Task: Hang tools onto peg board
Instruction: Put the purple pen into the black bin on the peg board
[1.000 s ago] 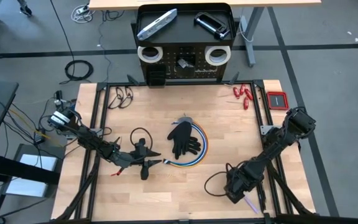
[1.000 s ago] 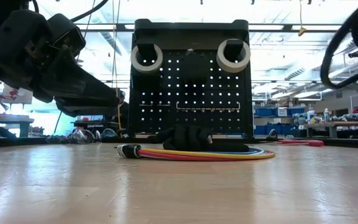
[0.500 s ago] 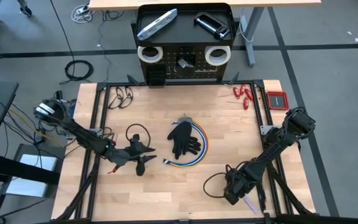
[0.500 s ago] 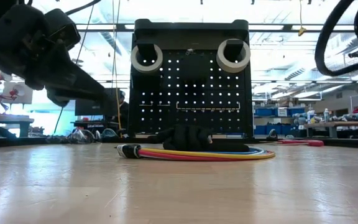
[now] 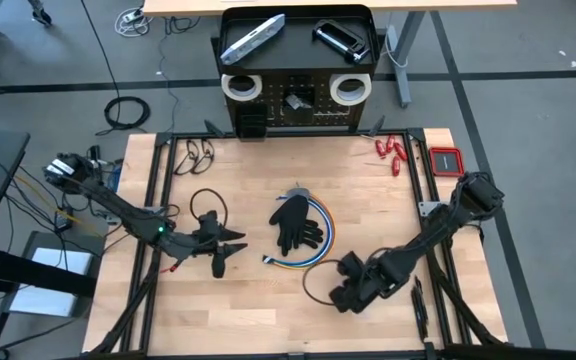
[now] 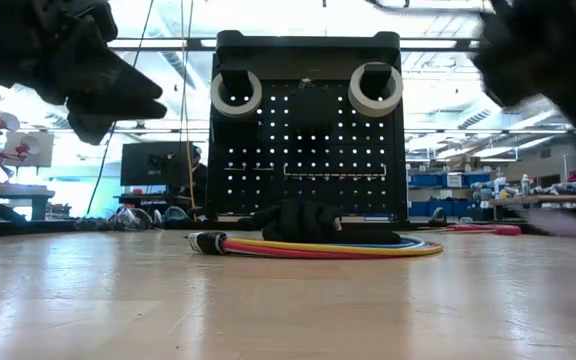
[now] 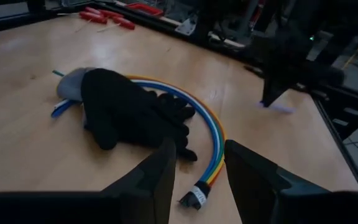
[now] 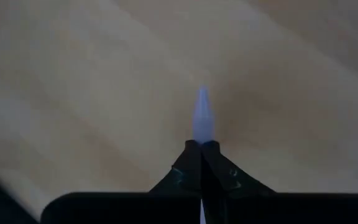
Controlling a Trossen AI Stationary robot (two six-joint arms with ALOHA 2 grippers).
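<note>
Right gripper point(image 8: 201, 148) now clamped on what looks like the purple-handled tool point(image 8: 201, 118), carried inward off the table's near right edge. Left gripper point(image 5: 223, 250) drawn back leftward, away from the glove point(image 5: 294, 222).

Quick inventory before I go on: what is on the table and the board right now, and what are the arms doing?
Peg board: one, black, upright at the table's far edge.
Tape rolls: two, white, hung on the board's upper corners.
Flat bar: one, silver-grey, in the board's top tray.
Clamp: one, black, same tray.
Glove: one, black, mid-table, on the cable.
Cable: one coil, multicoloured, under the glove.
Red-handled tools: small group, far right corner.
Left end effector: open, left of the glove.
Right end effector: shut on a purple-handled tool.
</note>
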